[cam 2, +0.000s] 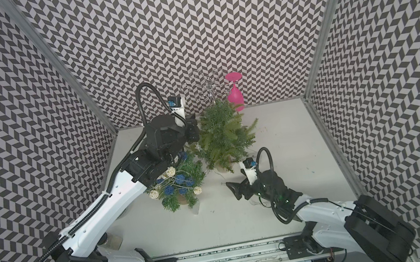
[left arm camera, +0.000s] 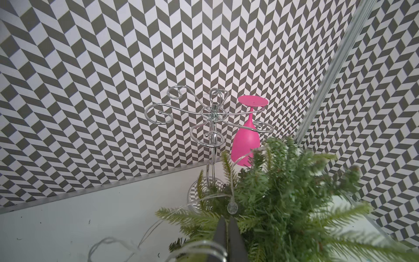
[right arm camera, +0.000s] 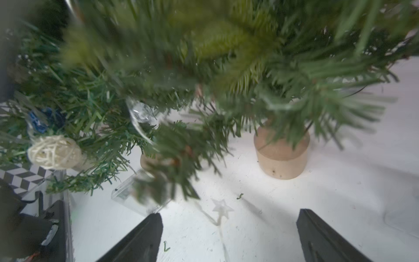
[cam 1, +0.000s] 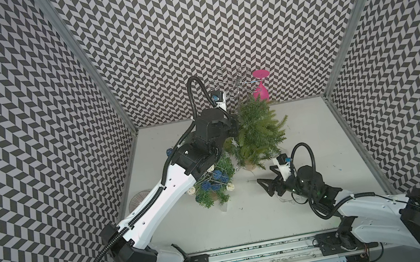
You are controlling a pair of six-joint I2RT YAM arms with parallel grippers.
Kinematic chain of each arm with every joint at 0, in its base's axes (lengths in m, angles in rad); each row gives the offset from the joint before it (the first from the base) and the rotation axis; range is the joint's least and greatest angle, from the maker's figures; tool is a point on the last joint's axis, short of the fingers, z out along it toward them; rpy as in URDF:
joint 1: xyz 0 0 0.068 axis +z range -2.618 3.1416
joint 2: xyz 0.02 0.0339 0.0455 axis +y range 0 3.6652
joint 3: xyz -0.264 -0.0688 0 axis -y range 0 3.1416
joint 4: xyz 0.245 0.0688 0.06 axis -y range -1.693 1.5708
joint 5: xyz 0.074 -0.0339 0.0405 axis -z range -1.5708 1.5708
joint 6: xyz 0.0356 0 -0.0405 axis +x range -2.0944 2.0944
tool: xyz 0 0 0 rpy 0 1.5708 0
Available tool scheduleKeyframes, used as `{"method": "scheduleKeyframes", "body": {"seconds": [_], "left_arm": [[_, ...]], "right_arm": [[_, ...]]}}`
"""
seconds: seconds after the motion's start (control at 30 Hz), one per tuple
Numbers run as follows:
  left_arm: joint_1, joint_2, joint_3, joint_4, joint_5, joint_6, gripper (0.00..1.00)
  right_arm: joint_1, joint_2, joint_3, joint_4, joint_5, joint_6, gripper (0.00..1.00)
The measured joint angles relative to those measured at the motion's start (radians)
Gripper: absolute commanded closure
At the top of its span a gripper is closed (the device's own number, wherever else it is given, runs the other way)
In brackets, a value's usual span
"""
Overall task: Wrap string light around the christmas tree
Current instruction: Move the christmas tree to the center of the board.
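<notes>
The christmas tree (cam 1: pixel 258 129) (cam 2: pixel 221 138) is light green and stands on a round wooden base (right arm camera: pixel 281 156) near the back of the table. The string light is a clear wire with small bulbs (left arm camera: pixel 232 206) and star lights (right arm camera: pixel 222 208). My left gripper (left arm camera: pixel 227 221) (cam 1: pixel 234 130) is at the tree's upper left side, shut on the wire. One bulb hangs just past its tips and loops trail back over the branches. My right gripper (right arm camera: pixel 230 213) (cam 1: pixel 268 177) is low on the table in front of the tree, open. A star light lies on the table between its fingers, untouched.
A smaller dark tree with blue and white balls (cam 1: pixel 212 186) (cam 2: pixel 180 185) stands front-left of the big tree, under my left arm. A clear battery box (right arm camera: pixel 136 192) lies beside it. A chrome rack (left arm camera: pixel 213 113) holding an upturned pink glass (left arm camera: pixel 246 140) is at the back wall.
</notes>
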Motion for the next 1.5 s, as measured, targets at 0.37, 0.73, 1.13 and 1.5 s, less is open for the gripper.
{"method": "scheduleKeyframes", "body": {"seconds": [0.37, 0.73, 1.13, 1.5], "left_arm": [[0.019, 0.053, -0.017, 0.017, 0.103, -0.002, 1.00], [0.010, -0.077, -0.168, 0.047, 0.112, -0.011, 1.00], [-0.004, -0.107, -0.191, 0.072, 0.113, -0.012, 1.00], [-0.001, -0.108, -0.215, 0.092, 0.138, -0.012, 1.00]], "right_arm": [[-0.024, -0.039, 0.040, -0.023, 0.147, 0.013, 0.01], [-0.035, -0.469, 0.071, -0.153, 0.172, 0.028, 0.01], [-0.055, -0.109, 0.437, -0.132, 0.106, -0.060, 0.01], [-0.058, 0.094, 0.458, -0.055, 0.119, -0.127, 0.09]]}}
